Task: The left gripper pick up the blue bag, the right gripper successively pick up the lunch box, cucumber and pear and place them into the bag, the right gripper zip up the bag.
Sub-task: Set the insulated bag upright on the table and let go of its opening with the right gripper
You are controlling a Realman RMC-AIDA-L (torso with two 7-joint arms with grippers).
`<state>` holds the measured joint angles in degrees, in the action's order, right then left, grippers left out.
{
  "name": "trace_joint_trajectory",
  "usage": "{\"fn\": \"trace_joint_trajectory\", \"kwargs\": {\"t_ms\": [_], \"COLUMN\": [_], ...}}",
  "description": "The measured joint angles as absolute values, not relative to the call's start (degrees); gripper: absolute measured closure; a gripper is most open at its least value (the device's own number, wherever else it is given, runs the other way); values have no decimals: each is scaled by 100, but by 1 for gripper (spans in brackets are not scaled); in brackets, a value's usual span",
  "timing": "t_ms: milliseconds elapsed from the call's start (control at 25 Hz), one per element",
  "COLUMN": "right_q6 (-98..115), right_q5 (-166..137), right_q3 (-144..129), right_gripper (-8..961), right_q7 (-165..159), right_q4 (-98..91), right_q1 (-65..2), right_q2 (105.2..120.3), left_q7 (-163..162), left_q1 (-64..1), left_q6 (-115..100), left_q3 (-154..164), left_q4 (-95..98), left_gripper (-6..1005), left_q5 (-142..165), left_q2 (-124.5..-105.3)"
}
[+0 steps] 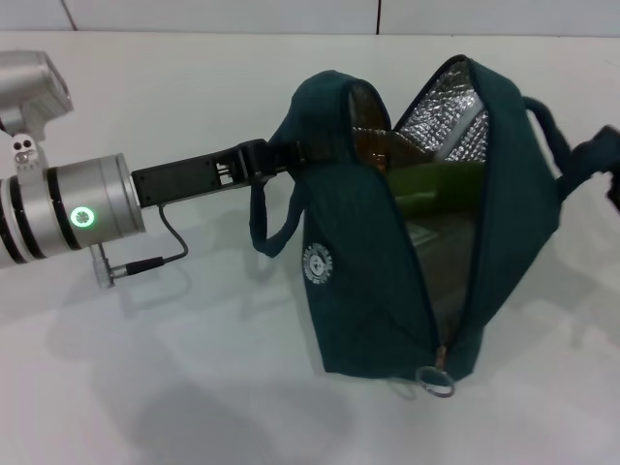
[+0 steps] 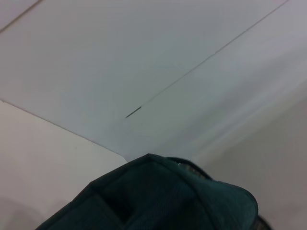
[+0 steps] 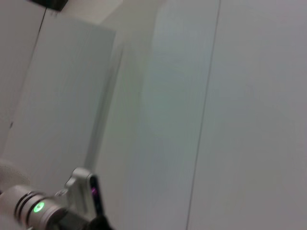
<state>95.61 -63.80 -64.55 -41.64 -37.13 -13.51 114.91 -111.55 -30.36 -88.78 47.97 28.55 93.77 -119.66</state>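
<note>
**Teal bag held open on the white table**

Teal fabric, silver foil inside: the blue bag (image 1: pixel 387 281) stands upright on the white table (image 1: pixel 145 387), mouth gaping wide toward the camera. Left gripper (image 1: pixel 281 155) reaches in from the robot's left, black fingers clamped on the bag's left top edge near one handle. That handle (image 1: pixel 271 223) hangs down in a loop on the bag's left side. Second handle (image 1: pixel 547 121) sticks out on the far right side. White round logo (image 1: pixel 318 263) faces left-front. Zip is undone; the ring zip pull (image 1: pixel 436 380) lies at the bottom front corner, touching the table.

Inside the bag something green (image 1: pixel 436 184) shows below the foil lining (image 1: pixel 441 121), probably the cucumber; below it a pale, glossy flat shape, cannot tell what it is. Pear not made out.

Left arm's silver wrist carries a green light (image 1: pixel 84 216), with a cable looping beneath.

Right gripper (image 1: pixel 608 160): only a dark sliver at the right edge of the head view, beside the bag's far handle; fingers cannot be told.

Left wrist view shows the teal fabric (image 2: pixel 158 196) close up against the pale wall.
</note>
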Motion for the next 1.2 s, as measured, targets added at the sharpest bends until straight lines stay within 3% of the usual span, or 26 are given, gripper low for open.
{"fn": "trace_joint_trajectory", "kwargs": {"t_ms": [800,1200], "right_q6": [9151,9155], "right_q5": [-6592,-6683], "right_q3": [-6455,-6554], "right_gripper": [897,818], "right_q7": [-4206,-4448], "right_q4": [-3714,-3700], "right_q1": [-1496,-1528], "right_q2": [11495,11500], "left_q7": [-11013,-11013], "left_q1": [-3117,-3106], "left_q6": [-8167,-8156], "left_q3": [5029,5003], "left_q4": [2713,2707], "left_gripper": [951,950], "left_q5": [9393,9377], "left_q2": [-11965,-11953]}}
